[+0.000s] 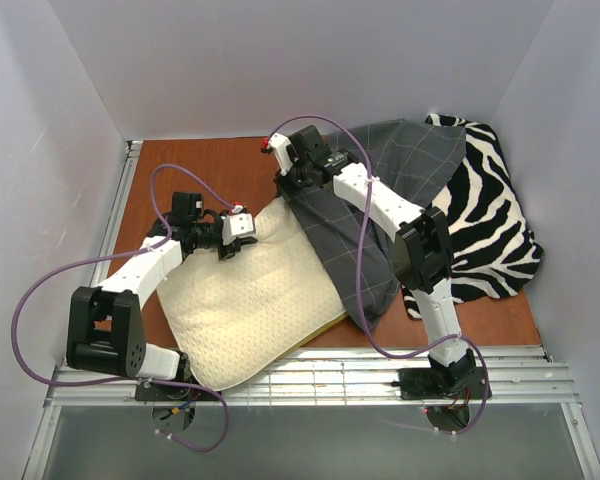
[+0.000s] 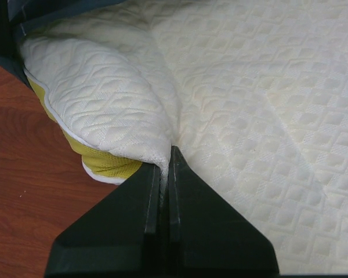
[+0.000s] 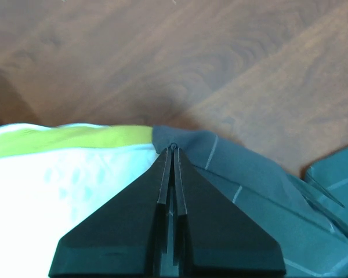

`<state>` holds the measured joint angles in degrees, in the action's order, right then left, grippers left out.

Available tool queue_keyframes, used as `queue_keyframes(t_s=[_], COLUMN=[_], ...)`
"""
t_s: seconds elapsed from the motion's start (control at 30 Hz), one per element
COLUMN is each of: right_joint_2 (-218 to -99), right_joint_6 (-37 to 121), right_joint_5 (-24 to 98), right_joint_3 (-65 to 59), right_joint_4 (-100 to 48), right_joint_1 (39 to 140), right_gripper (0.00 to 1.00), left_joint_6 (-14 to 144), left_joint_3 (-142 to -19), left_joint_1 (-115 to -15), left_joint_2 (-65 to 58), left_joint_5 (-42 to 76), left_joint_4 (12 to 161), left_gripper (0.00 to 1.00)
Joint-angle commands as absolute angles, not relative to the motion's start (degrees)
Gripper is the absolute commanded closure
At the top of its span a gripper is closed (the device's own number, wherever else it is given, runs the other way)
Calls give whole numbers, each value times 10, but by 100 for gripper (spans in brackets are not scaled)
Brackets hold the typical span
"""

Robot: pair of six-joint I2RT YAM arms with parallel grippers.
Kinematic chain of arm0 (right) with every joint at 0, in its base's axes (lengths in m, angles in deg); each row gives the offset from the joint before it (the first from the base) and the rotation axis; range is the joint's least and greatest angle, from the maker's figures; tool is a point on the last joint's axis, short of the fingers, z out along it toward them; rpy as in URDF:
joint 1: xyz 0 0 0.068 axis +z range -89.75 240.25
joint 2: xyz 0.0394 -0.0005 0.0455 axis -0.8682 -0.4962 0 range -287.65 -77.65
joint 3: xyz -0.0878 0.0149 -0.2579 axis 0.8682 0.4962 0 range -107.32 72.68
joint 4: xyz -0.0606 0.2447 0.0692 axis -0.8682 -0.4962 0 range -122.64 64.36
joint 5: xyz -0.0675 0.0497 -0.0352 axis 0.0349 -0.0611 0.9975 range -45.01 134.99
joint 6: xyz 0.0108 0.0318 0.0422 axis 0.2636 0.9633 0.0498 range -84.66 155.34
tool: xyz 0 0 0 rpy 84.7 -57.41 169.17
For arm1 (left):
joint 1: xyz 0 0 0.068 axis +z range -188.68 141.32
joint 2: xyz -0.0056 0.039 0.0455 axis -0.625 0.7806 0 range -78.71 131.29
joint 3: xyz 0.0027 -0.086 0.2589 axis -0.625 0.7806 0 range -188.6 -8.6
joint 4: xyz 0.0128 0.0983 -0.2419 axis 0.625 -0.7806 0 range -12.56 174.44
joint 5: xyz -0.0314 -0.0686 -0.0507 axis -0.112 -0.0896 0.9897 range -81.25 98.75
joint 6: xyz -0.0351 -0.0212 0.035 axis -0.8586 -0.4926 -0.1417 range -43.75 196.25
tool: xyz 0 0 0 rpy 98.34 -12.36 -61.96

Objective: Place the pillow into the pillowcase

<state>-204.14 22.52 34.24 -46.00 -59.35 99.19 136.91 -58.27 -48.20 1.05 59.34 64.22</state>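
The cream dimpled pillow (image 1: 245, 300) lies on the table's left half, its right end under the dark grey gridded pillowcase (image 1: 352, 250). My left gripper (image 1: 232, 240) sits at the pillow's far left corner. In the left wrist view it (image 2: 165, 159) is shut on a pinched fold of the pillow (image 2: 249, 87), beside the yellow-green side edge (image 2: 98, 159). My right gripper (image 1: 286, 186) is at the pillowcase's far rim. In the right wrist view it (image 3: 173, 152) is shut on the pillowcase's (image 3: 267, 179) edge, right next to the pillow's (image 3: 58, 179) green side.
A black-and-white zebra-striped fabric (image 1: 490, 220) lies at the right under the pillowcase. The brown wooden table (image 1: 210, 170) is bare at the far left. A metal rack (image 1: 380, 375) runs along the near edge. White walls (image 1: 50, 130) enclose the table.
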Motion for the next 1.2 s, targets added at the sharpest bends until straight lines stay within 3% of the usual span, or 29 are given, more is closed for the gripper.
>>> queue_keyframes(t_s=[0.0, 0.13, 0.33, 0.5, 0.63, 0.87, 0.9, 0.93, 0.97, 1.03, 1.07, 1.1, 1.17], right_joint_2=[-2025, -2018, -1952, -1887, -1872, -1996, -2002, -2001, -1985, -1957, -1917, -1894, -1818], right_joint_6=[288, 346, 472, 586, 650, 589, 576, 561, 548, 518, 510, 499, 479], right_joint_5=[260, 184, 95, 61, 48, 96, 92, 103, 109, 111, 115, 109, 107], right_joint_3=[-492, -478, -359, -303, -314, -331, -331, -324, -319, -295, -281, -264, -209], right_joint_4=[-569, -555, -442, -311, -296, -309, -312, -324, -328, -339, -350, -355, -377], right_joint_1=[993, 1011, 1036, 1038, 1035, 1035, 1033, 1030, 1014, 988, 956, 938, 888], right_gripper=[99, 99, 99, 99, 99, 99, 90, 61, 50, 36, 33, 24, 19], left_joint_6=[1351, 1308, 1251, 1252, 1242, 1082, 1065, 1047, 1026, 1005, 996, 985, 1000], left_joint_3=[-606, -619, -607, -561, -520, -504, -516, -540, -553, -590, -608, -625, -674], left_joint_1=[-490, -498, -503, -503, -502, -471, -469, -466, -455, -434, -413, -404, -392], left_joint_2=[8, 4, -37, -105, -164, -30, -5, 47, 70, 122, 137, 146, 145], left_joint_5=[634, 648, 652, 632, 612, 493, 467, 438, 396, 392, 392, 399, 440], left_joint_4=[674, 707, 785, 807, 803, 894, 891, 889, 871, 853, 825, 805, 714], left_gripper=[100, 100, 100, 100, 100, 100, 100, 100, 100, 95, 83, 75, 61])
